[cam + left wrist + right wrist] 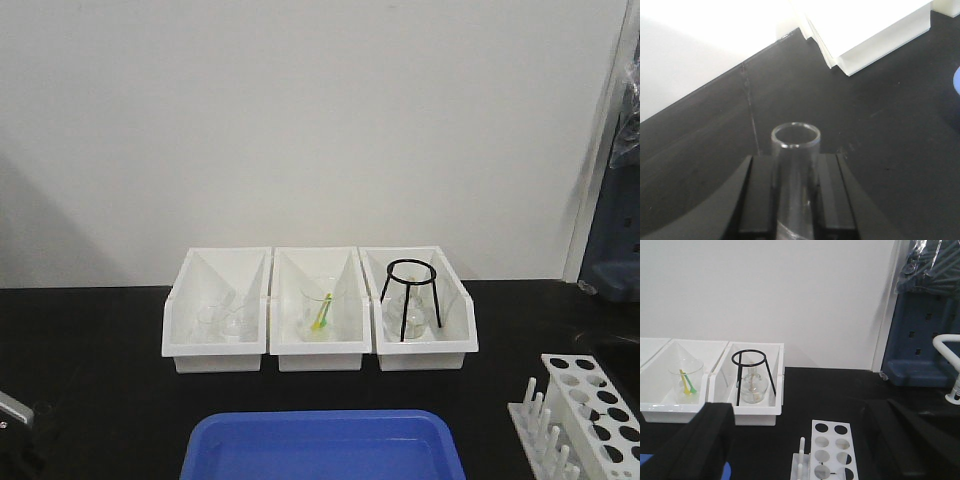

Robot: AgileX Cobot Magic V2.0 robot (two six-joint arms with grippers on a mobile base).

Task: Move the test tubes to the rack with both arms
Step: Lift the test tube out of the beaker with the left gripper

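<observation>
Test tube [795,175] pinched in our left jaws; rack [592,410] at the lower right of the front view.
We hold the tube at the lower centre of the left wrist view, above the black surface [880,125]. Our right jaws are spread and frame the rack in their own view. Smooth glass may slip or tilt in the pinch, and a skewed tube would strike a hole's rim.

I see black on my left gripper [795,162] and the table [90,360], clear glass in the test tube [795,210], white on the bins [220,358] and rack [832,449], blue on the near tray [320,450].
</observation>
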